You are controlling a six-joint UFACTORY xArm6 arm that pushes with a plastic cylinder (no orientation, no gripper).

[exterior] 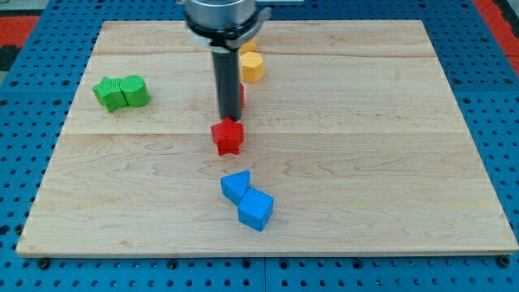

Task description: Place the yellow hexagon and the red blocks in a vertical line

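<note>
Standing upright over the middle of the wooden worktop, the dark rod ends in my tip, which sits at the far edge of a red star-shaped block, touching it or nearly so. A second red block peeks out just right of the rod, mostly hidden, so its shape is unclear. Farther back, the yellow hexagon lies just right of the rod. This arm carries no gripper, only the rod. Nearer, two blue blocks sit touching, a little right of the star. Two green blocks sit side by side at the far left.
</note>
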